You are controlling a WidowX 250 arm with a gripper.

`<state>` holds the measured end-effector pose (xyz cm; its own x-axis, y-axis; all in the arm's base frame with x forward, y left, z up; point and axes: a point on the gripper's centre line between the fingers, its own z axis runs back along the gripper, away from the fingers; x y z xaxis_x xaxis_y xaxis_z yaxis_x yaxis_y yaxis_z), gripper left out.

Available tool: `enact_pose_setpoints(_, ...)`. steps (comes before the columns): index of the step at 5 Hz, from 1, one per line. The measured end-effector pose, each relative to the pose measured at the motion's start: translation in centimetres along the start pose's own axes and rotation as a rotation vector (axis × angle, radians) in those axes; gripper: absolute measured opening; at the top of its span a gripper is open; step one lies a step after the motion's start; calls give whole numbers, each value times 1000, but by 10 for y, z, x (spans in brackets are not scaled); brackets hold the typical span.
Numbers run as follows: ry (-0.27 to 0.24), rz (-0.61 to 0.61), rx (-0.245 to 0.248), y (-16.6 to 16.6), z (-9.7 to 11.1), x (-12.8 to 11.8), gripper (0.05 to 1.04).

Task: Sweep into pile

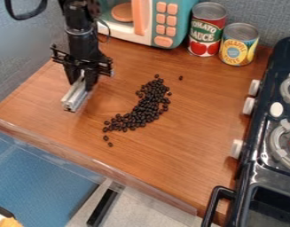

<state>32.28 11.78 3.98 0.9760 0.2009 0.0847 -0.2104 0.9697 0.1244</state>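
"Black, small and glossy, the beans (148,104) lie in a curved band on the brown wood-grain counter (182,164), right?"

"Yes, around the middle, bending down toward the view's lower left. One sits apart beyond the upper end, and two lie just off the lower end."

"And the black two-finger pincer (80,80)?"

"It hangs at the upper left, to the left of the beans, its fingers closed on a silvery ridged bar (76,97). The bar slants down from between them, apart from the beans. Whether its low end touches the counter, nobody can tell from here."

"What stands around?"

"At the back, a teal and white toy microwave (158,41) with orange buttons. Beside it, a red and green metal can (206,31), then a shorter yellow and blue metal can (238,44). Along the right runs a black toy stove (262,170) with white knobs."
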Motion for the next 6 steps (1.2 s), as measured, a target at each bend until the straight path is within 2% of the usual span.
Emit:
enact_pose_setpoints(1, 7, 127, 132, -4, 9, 3, 373)
enact_pose_setpoints(2, 10, 217, 273, -9, -2, -16, 373)
enact_pose_setpoints(3, 7, 253, 374, -13, -11, -37, 373)
enact_pose_setpoints(4, 5, 219, 386, -8, -17, -46, 373)
enact_pose_setpoints(5, 34, 230, 386, 4, -19, -54, 373)
enact_pose_setpoints(6, 88, 225, 361, 3, -19, -61, 373)
